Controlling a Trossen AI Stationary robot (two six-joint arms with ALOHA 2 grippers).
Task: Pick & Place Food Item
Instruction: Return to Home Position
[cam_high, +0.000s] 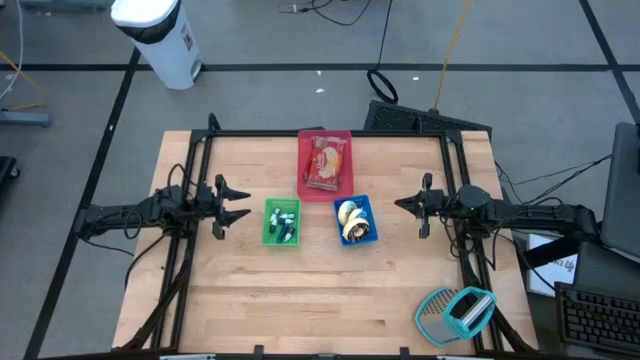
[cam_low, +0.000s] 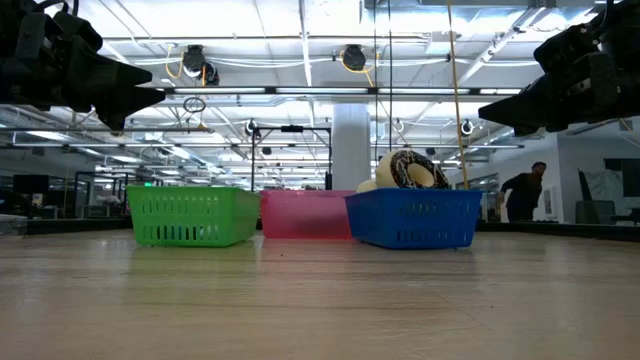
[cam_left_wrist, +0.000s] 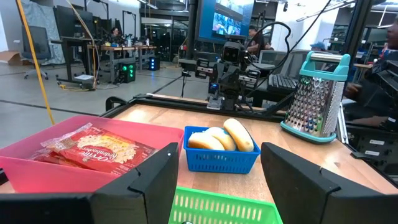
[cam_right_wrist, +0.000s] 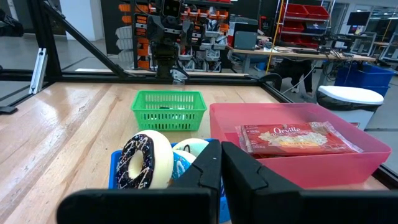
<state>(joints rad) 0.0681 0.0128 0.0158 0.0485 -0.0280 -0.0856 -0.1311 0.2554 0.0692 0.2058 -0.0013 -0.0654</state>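
Nearest are set the green bin (cam_high: 266, 222) and blue bin (cam_high: 371, 212), the pink bin (cam_high: 300, 160) behind them, and the red popcorn bag (cam_high: 326, 166) is laid inside it. At left the left gripper (cam_high: 245, 203) is held spread; at right the right gripper (cam_high: 399, 205) is pressed together.

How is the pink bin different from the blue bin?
The pink bin holds red popcorn bags; the blue bin holds donuts. The pink bin has smooth walls, while the blue bin has walls full of little holes. The pink bin looks bigger and sits farther back on the table than the blue bin. Both are open bins without lids.
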